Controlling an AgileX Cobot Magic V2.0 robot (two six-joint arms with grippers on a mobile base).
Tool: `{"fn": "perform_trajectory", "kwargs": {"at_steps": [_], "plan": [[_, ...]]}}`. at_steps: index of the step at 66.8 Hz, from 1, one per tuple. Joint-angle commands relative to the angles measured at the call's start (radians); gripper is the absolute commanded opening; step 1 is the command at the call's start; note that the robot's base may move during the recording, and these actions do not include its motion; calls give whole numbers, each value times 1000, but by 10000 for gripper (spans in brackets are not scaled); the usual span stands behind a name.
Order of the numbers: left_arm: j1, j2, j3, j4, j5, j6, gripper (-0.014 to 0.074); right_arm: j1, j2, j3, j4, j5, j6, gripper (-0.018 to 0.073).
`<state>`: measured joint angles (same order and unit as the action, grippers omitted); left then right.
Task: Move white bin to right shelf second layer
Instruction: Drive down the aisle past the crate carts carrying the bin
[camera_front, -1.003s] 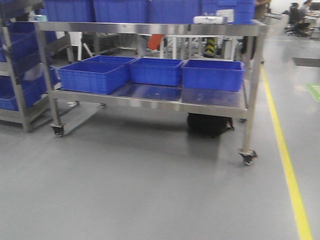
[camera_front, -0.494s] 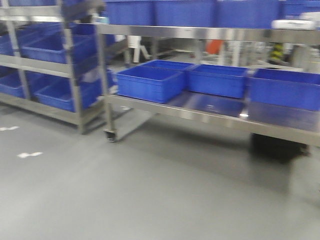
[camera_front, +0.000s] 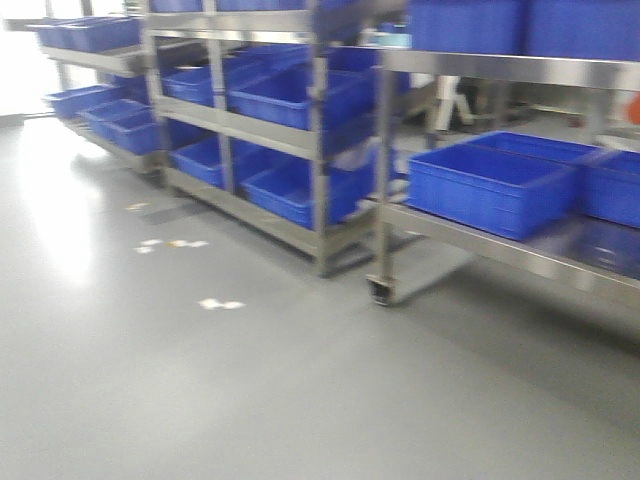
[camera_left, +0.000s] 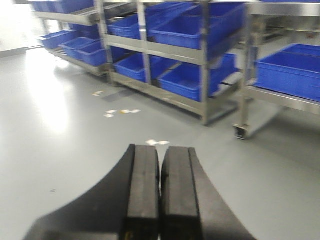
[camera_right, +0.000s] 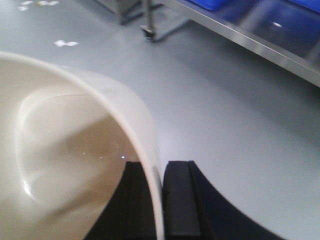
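1. A grey factory floor runs past steel racks loaded with blue crates; all views are motion-blurred.
2. The right gripper pinches the wall of the white bin, one finger inside and one outside. The bin hangs above the floor.
3. The left gripper is closed on nothing, pads pressed together.
4. No roller shelf shows, so the step in hand is probably carrying the bin there.
5. To do it well: grip firmly, hold the bin level, stay clear of the racks, and face the shelf squarely before reaching.

Blue crates fill steel racks on grey floor.
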<state>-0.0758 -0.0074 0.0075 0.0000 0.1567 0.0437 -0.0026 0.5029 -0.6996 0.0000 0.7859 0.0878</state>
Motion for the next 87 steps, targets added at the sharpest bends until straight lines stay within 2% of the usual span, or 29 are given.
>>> {"fn": "perform_trajectory", "kwargs": {"at_steps": [1, 87], "plan": [[-6, -16, 37, 0, -81, -5, 85, 0, 2, -27, 0, -86, -4, 57], [-6, -16, 37, 0, -81, -5, 85, 0, 2, -27, 0, -86, -4, 57]]}}
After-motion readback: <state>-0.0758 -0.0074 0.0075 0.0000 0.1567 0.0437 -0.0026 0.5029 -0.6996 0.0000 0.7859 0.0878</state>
